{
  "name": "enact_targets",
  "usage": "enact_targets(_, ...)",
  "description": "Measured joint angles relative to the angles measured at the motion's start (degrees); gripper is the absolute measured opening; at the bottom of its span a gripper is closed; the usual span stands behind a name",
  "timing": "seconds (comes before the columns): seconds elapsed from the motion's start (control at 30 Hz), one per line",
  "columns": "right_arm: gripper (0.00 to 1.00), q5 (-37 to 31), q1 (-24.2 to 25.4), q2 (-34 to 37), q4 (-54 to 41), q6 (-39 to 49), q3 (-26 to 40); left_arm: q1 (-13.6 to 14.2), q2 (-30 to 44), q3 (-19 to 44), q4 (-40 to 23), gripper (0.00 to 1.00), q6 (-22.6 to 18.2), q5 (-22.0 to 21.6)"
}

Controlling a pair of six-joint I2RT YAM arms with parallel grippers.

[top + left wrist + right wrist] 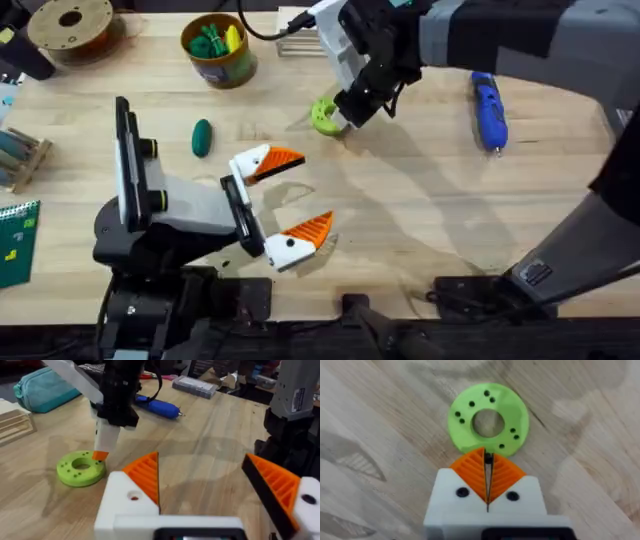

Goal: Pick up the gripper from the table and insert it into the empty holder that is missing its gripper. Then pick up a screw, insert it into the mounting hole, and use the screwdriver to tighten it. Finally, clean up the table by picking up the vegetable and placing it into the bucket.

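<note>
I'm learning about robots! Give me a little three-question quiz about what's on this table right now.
1. True or false: the small dark green oval toy vegetable lies on the light wooden table, outside the olive-yellow bucket with the purple band.
2. Which thing is nearest the right gripper?
A. a blue cylindrical screwdriver
B. the bright green ring-shaped plastic disc
C. the bucket
3. Fill in: the left gripper's orange-tipped fingers are ____.

Key: 1 true; 2 B; 3 open.
</note>
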State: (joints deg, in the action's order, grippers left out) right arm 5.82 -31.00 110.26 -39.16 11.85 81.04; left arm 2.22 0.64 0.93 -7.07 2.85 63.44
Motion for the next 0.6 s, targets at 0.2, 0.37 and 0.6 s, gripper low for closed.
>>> enact_targets(0.2,0.006,0.0,0.0,-1.4,-4.5,0.0,3.8,0.0,0.0,0.0,0.0,0.986,0.0,0.0)
enact_targets(0.37,0.006,0.0,0.0,-4.2,-9.9,0.0,10.4,0.0,0.0,0.0,0.0,0.986,0.0,0.0)
enact_targets(0.6,0.006,0.0,0.0,-5.2,-18.2,0.0,19.5,0.0,0.0,0.0,0.0,0.985,0.0,0.0)
